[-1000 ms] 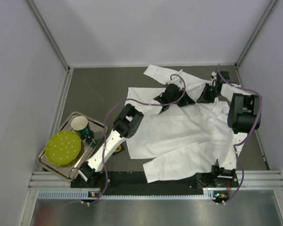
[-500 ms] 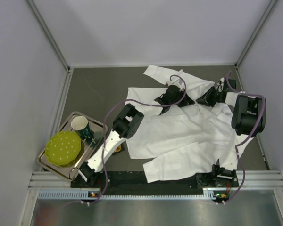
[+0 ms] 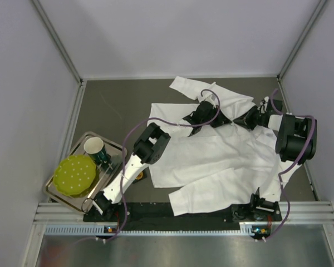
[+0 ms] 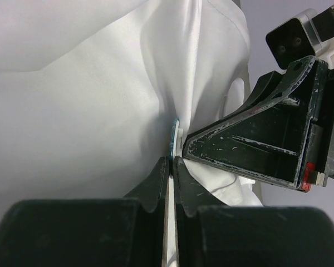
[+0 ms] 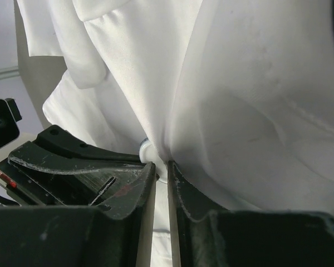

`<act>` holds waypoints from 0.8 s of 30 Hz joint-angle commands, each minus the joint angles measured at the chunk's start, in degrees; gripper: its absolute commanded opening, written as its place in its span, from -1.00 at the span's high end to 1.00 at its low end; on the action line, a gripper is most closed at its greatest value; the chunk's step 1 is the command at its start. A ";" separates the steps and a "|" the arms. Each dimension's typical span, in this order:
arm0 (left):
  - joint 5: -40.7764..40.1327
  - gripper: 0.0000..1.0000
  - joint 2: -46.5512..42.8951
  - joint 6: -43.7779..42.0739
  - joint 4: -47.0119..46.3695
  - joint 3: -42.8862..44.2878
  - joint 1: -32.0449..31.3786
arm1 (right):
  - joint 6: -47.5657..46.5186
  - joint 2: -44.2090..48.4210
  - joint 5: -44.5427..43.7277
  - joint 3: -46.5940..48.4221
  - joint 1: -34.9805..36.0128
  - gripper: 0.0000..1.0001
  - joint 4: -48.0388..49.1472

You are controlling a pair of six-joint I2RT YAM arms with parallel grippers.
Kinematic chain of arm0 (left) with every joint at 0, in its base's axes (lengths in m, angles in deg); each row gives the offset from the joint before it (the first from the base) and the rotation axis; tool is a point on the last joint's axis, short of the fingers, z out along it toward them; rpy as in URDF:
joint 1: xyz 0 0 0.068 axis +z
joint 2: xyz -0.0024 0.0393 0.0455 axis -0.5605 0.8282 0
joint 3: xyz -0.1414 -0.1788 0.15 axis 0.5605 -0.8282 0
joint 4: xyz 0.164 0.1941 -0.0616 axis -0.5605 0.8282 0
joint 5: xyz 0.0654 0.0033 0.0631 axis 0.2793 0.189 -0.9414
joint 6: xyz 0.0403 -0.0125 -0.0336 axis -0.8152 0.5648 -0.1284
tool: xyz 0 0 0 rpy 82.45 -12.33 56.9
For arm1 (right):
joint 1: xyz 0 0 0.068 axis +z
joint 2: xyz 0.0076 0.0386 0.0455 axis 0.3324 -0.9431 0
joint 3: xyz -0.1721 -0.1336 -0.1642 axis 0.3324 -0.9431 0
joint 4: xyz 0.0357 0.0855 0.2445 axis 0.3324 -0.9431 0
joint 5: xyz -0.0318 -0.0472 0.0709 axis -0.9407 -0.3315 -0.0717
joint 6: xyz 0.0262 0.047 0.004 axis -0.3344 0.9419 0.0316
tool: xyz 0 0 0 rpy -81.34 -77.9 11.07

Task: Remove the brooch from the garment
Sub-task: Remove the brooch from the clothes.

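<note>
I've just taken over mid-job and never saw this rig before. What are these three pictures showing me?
A robot's left arm and right arm stand at a table. The wide picture looks down from above; the other two come from cameras on each wrist. A white shirt lies spread out; a tray at the left holds a cup and a green disc. The left gripper pinches a small bluish piece, likely the brooch, at a fold. The right gripper pinches the cloth beside it.
</note>
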 commanded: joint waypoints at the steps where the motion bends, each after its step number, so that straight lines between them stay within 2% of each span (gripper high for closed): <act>1: 4.32 1.00 -2.14 2.19 -3.99 2.08 -1.77 | 0.35 2.05 2.70 -0.46 0.05 0.65 2.69; 2: 4.58 1.00 -2.14 2.19 -3.90 2.07 -1.77 | -0.09 2.31 2.70 -0.37 -0.04 0.58 3.22; 4: 4.93 1.00 -2.14 2.28 -3.90 2.16 -1.68 | -0.01 2.23 2.88 -0.10 -0.56 0.57 3.40; 11: 5.55 1.00 -2.23 1.84 -3.11 2.07 -1.59 | -1.58 1.52 2.09 0.16 -1.00 0.77 2.70; 16: 5.29 1.00 -2.66 1.14 -2.76 2.07 -1.42 | -5.36 2.31 -0.28 1.30 -1.71 0.77 -2.81; 20: 5.29 1.00 -2.40 1.13 -2.85 2.78 -1.42 | -7.65 4.07 -2.93 -0.01 -1.71 0.57 -3.55; 24: 5.29 1.00 -2.31 1.84 -3.46 2.78 -1.15 | -5.99 3.55 -1.61 0.43 -1.88 0.63 -3.46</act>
